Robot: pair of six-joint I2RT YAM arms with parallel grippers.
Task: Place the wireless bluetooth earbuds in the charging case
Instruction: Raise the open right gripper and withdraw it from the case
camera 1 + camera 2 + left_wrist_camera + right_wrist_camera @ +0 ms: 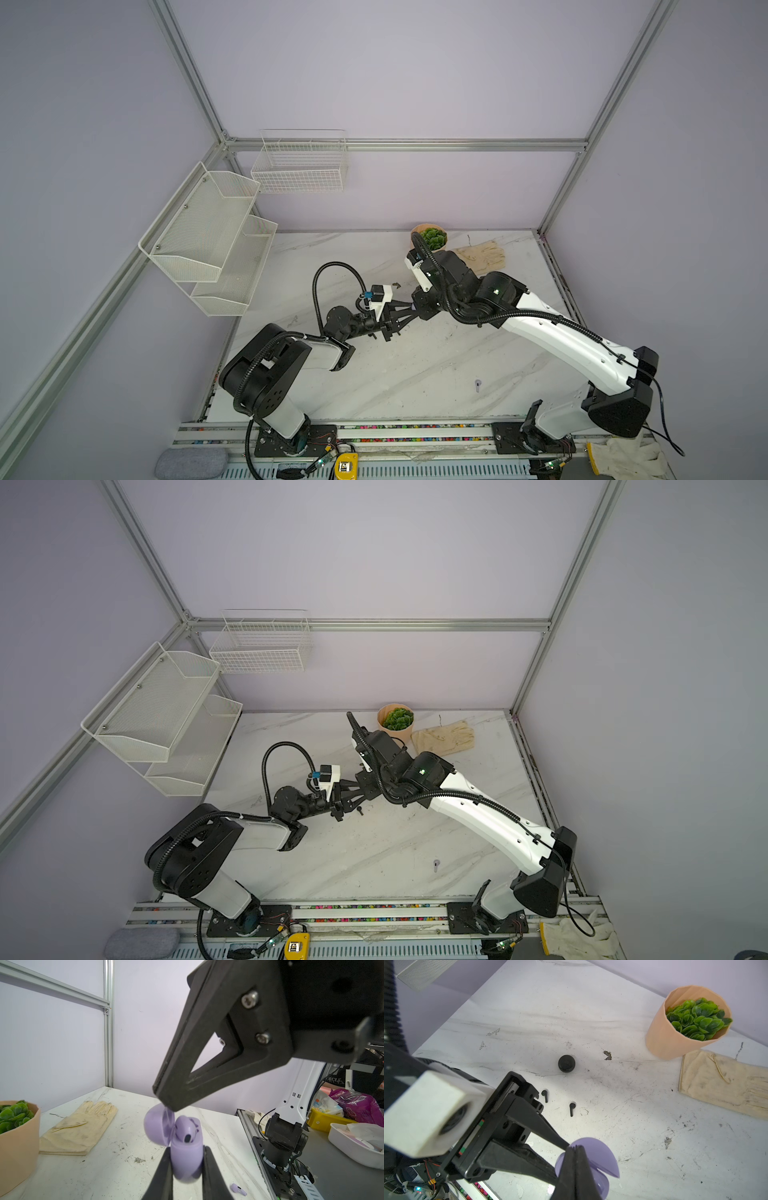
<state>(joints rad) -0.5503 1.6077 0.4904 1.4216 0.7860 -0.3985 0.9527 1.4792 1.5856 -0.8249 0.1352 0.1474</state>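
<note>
The open lilac case (186, 1162) is pinched by the left gripper (187, 1149); the right gripper (576, 1148) is pressed together against its lid (154, 1124).

Only one bit of lettering can be read: pale capitals "NCLE", their beginning cut off, on a dark object (335, 1080) in the clutter beyond the desk (116, 1159), just behind a purple bag (353, 1105) in the left wrist view. The bag carries a printed square code too blurred to read. In both top views, a yellow box (345, 466) (296, 946) at six o'clock of the desk bears a small square label, too small to make out.
</note>
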